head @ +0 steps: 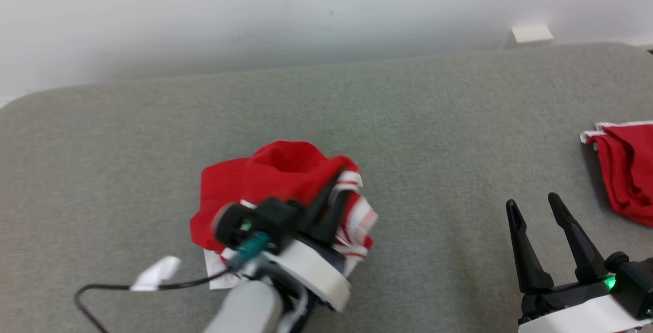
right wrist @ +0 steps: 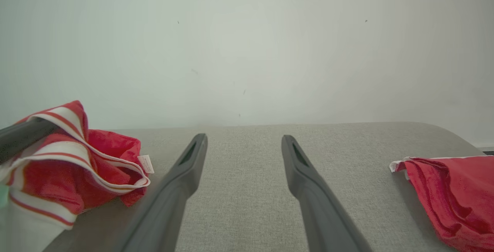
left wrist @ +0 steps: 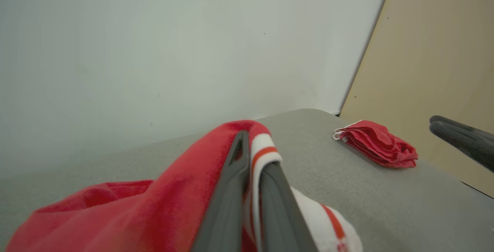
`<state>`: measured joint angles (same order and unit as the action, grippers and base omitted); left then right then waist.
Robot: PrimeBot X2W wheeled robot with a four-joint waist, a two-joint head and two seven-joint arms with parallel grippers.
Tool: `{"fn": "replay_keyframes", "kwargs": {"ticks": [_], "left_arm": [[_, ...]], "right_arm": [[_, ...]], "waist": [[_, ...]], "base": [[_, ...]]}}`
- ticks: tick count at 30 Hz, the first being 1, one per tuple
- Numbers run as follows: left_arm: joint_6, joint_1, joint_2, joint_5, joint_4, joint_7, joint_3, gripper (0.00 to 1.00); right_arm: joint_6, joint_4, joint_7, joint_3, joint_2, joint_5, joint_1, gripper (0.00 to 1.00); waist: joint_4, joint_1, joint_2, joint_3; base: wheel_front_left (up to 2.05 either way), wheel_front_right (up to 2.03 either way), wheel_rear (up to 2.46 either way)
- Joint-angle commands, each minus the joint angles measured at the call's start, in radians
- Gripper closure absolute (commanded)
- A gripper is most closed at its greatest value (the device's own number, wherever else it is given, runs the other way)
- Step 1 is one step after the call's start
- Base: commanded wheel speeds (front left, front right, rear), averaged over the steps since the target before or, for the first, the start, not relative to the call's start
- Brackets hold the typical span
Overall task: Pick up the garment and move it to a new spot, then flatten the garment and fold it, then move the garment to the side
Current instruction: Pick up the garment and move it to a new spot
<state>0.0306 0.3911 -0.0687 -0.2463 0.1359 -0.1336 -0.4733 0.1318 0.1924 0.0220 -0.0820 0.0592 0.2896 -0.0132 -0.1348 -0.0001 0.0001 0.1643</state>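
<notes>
The head camera is looking steeply down on the grey fabric surface (head: pixel 408 119). Both wrist cameras are looking low along it toward the white wall (right wrist: pixel 247 51). All are sharing the red folded cloth (left wrist: pixel 376 144), frame right.

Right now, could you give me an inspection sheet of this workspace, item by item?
Surface: grey fabric-covered table.
Job's things: red garment with white striped trim, bunched up.
Clutter: second red garment, folded, at the table's right edge.
Grippers: left gripper shut on the red garment's striped edge; right gripper open, holding nothing.
Cables: black cable with a white tag, looping from the left wrist.
Surroundings: pale wall behind; small white block at the far edge; tan panel to the right.
</notes>
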Motion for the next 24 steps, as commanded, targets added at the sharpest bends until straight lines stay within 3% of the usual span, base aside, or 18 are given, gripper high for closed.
{"fn": "replay_keyframes", "kwargs": {"ticks": [1, 8, 9, 10, 16, 24], "left_arm": [[0.017, 0.018, 0.008, 0.007, 0.04, -0.004, -0.058, 1.0], [0.035, 0.051, 0.016, -0.062, 0.196, -0.038, -0.217, 1.0], [0.032, 0.056, 0.016, -0.067, 0.205, -0.048, -0.23, 0.7], [0.022, 0.062, 0.016, -0.073, 0.212, -0.058, -0.238, 0.0], [-0.028, 0.073, 0.003, -0.076, 0.152, -0.103, -0.224, 0.0], [-0.15, -0.02, -0.142, -0.095, 0.022, -0.105, -0.07, 0.0]], "right_arm": [[-0.002, -0.008, -0.014, 0.003, -0.002, 0.01, -0.012, 0.0], [-0.002, -0.037, -0.041, 0.001, -0.006, 0.023, -0.03, 0.0], [-0.002, -0.04, -0.041, 0.004, -0.006, 0.024, -0.03, 0.0], [-0.002, -0.043, -0.041, 0.008, -0.006, 0.025, -0.03, 0.0], [-0.002, -0.041, -0.033, 0.013, -0.007, 0.023, -0.02, 0.0], [-0.002, -0.017, -0.007, 0.035, -0.007, 0.006, -0.001, 0.0]], "waist": [[-0.049, 0.0001, -0.0001, 0.049], [-0.082, 0.0001, -0.0001, 0.077], [-0.08, 0.0001, -0.0001, 0.075], [-0.076, 0.0001, -0.0001, 0.071], [-0.031, 0.0001, -0.0001, 0.038], [0.04, 0.0001, -0.0001, -0.004]], "base": [[0.0, 0.0, 0.0], [0.0, 0.0, 0.0], [0.0, 0.0, 0.0], [0.0, 0.0, 0.0], [0.0, 0.0, 0.0], [0.0, 0.0, 0.0]]}}
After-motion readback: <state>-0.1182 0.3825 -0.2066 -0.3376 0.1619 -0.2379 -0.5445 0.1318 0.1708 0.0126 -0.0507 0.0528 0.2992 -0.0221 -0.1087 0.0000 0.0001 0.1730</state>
